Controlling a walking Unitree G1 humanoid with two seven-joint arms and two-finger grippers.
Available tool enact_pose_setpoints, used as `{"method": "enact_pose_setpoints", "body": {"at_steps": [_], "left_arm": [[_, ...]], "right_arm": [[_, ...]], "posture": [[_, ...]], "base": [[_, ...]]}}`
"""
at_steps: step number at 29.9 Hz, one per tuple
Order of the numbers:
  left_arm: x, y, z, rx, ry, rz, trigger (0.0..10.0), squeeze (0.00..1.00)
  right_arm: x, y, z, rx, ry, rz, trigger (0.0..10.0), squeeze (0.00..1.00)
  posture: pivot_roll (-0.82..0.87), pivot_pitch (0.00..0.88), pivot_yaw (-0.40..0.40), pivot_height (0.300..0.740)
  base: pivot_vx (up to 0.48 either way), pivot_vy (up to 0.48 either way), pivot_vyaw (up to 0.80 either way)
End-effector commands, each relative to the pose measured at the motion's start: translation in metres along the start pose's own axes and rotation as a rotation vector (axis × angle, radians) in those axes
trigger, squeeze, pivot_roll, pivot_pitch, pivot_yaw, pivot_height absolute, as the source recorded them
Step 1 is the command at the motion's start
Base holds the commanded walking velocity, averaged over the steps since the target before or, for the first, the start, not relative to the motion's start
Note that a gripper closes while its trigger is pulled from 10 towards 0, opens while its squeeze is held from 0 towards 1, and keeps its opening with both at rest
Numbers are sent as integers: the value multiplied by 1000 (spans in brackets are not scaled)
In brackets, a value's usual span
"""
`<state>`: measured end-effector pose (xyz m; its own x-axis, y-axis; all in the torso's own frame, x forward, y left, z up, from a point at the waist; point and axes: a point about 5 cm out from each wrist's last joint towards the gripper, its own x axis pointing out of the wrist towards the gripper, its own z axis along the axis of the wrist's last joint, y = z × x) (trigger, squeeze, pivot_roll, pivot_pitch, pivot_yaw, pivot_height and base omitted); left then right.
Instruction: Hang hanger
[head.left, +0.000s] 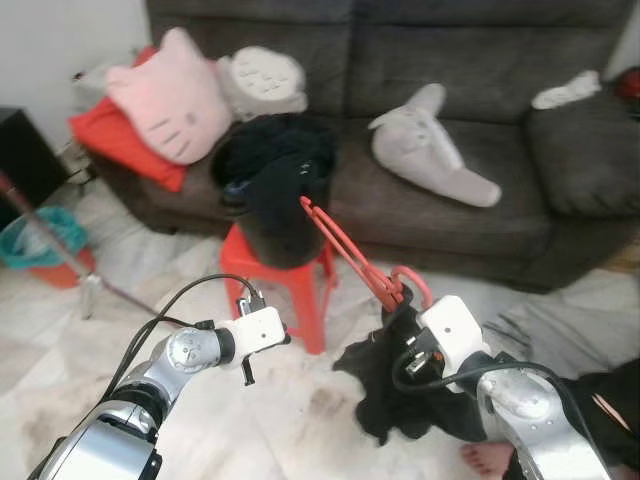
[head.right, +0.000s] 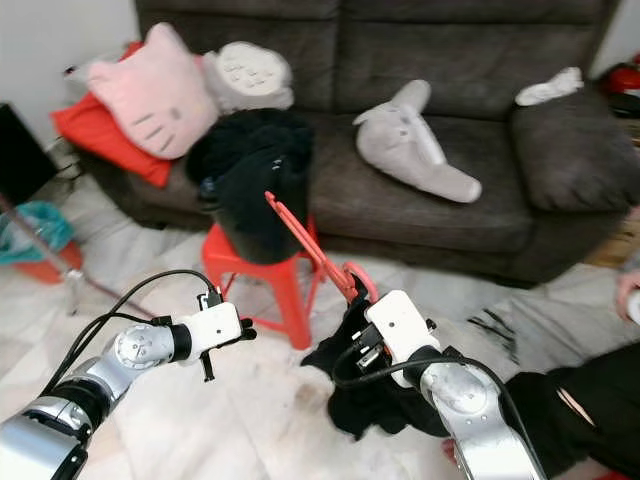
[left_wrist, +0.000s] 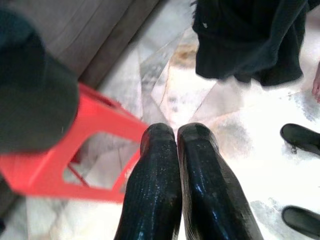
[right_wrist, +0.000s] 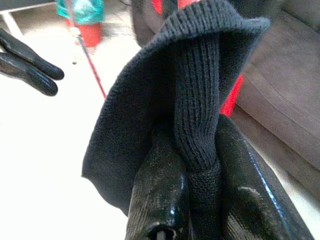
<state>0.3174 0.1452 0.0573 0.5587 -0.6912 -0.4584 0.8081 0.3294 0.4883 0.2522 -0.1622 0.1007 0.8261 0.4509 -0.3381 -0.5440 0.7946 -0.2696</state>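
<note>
right claw (right_wrist: 192, 200): my fingers pinched tight on a fold of the dark knit garment (right_wrist: 165, 95)
red hanger (head.left: 345, 245): rises just beyond that claw, angled up to the black bucket (head.left: 275, 215)
left claw (left_wrist: 176, 150): fingers pressed together, holding nothing, beside the red stool (left_wrist: 95, 145)

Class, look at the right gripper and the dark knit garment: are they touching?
Touching. The right wrist view shows the right gripper with its two fingers pinching a fold of the dark garment.
</note>
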Motion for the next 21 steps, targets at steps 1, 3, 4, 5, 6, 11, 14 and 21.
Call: {"method": "enact_pose_setpoints", "body": {"at_steps": [1, 3, 4, 5, 6, 11, 14, 21], "left_arm": [[0, -3, -2, -17, 10, -3, 10000, 0], [0, -3, -2, -19, 7, -3, 10000, 0], [1, -4, -2, -25, 4, -3, 10000, 0], [1, -5, -2, -26, 4, -5, 10000, 0], [1, -5, -2, -26, 4, -5, 10000, 0], [1, -5, -2, -26, 4, -5, 10000, 0], [1, -5, -2, -26, 4, -5, 10000, 0], [1, -5, -2, -26, 4, -5, 10000, 0]], "right_arm": [[0, -1, 10, -3, -58, 5, 10000, 0], [1, 0, 9, -3, -58, 6, 10000, 0], [1, -1, 8, 0, -56, 4, 10000, 0], [1, -2, 8, 1, -53, 3, 10000, 0], [1, -2, 8, 1, -53, 3, 10000, 0], [1, -2, 8, 1, -53, 3, 10000, 0], [1, -2, 8, 1, -53, 3, 10000, 0], [1, -2, 8, 1, -53, 3, 10000, 0]], "posture": [[-38, 33, 85, 740], [-39, 31, 84, 740], [-38, 27, 84, 740], [-39, 24, 84, 740], [-39, 24, 84, 740], [-39, 24, 84, 740], [-39, 24, 84, 740], [-39, 24, 84, 740]], "base": [[0, 0, 800], [0, 0, 800], [0, 0, 800], [0, 0, 800], [0, 0, 800], [0, 0, 800], [0, 0, 800], [0, 0, 800]]}}
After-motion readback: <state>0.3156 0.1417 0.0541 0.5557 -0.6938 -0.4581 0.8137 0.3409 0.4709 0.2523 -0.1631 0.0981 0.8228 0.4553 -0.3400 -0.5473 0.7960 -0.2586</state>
